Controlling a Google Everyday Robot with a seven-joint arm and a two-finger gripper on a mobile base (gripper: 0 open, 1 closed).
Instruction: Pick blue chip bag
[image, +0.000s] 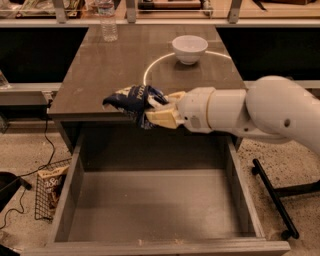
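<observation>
Grey tabletop (100, 75), front edge right under the hand (157, 112); open drawer (155, 210) below it, white bowl (189, 48) well behind. Hand's clamped on blue chip bag (131, 100), which pokes out past the fingertips, prob. already off the surface. Best: firm grip, slow straight lift, since crumpled foil may slip.

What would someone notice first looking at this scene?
The big white arm reaches in from the right, its gripper shut on the blue bag at the front edge of the table. Right below gapes an open drawer. Farther back, a white bowl sits on the table's right side.
</observation>
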